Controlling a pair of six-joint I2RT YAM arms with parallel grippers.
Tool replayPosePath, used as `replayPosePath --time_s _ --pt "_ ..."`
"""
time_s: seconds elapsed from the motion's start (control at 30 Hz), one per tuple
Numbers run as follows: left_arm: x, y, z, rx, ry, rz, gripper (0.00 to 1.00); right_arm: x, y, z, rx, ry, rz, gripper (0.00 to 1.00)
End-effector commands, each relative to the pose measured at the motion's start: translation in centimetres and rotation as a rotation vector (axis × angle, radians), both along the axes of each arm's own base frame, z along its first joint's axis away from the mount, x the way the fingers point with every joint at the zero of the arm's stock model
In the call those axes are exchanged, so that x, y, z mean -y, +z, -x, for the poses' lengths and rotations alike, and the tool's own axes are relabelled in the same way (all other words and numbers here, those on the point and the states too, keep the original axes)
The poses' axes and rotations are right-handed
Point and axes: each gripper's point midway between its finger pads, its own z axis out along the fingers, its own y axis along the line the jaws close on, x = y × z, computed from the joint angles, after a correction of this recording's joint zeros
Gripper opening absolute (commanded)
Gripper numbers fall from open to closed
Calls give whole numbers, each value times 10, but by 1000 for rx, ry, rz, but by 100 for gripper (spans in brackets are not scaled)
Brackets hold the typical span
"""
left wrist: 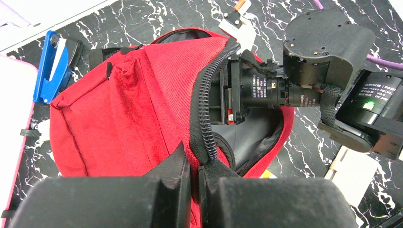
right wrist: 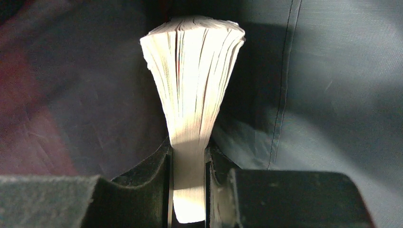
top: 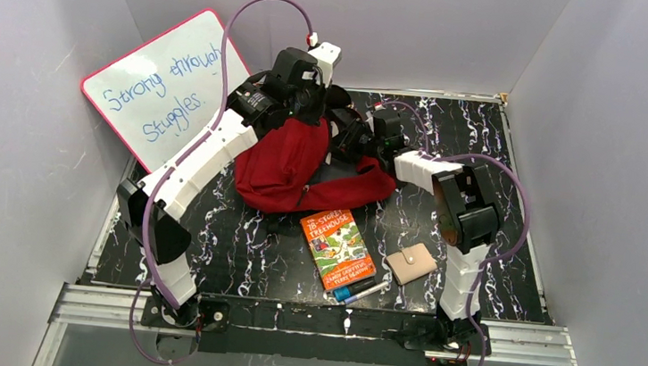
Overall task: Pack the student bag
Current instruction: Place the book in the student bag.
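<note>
The dark-red student bag (top: 282, 165) lies at the table's middle back with its main zipper open. My left gripper (left wrist: 195, 167) is shut on the bag's zipper edge (left wrist: 205, 109) and holds the opening up; in the top view it (top: 308, 110) is at the bag's back rim. My right gripper (right wrist: 188, 164) is shut on a thick book (right wrist: 195, 71), seen page-edge on, inside the bag against the grey lining (right wrist: 332, 95). In the top view the right wrist (top: 386, 128) reaches into the opening and its fingers are hidden.
A colourful paperback (top: 337, 249), a small beige wallet (top: 410, 263) and pens (top: 359, 291) lie in front of the bag. A pink-framed whiteboard (top: 164, 87) leans at the back left. A blue holder (left wrist: 50, 66) lies by the bag. Grey walls enclose the table.
</note>
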Motion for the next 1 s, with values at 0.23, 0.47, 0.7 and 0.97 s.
replayPosePath --time_s 0.23,0.47,0.7,0.97 --pt "3 41 -2 89 -16 78 0 9 -15 -19 80 -47 211 43" --pt "2 35 -3 83 -8 63 0 22 -3 -26 142 -73 294 77" --pt "-4 15 -16 67 49 18 0 65 49 -27 293 -186 462 98" --pt "-6 -17 -36 16 79 10 7 124 92 24 416 -270 571 99"
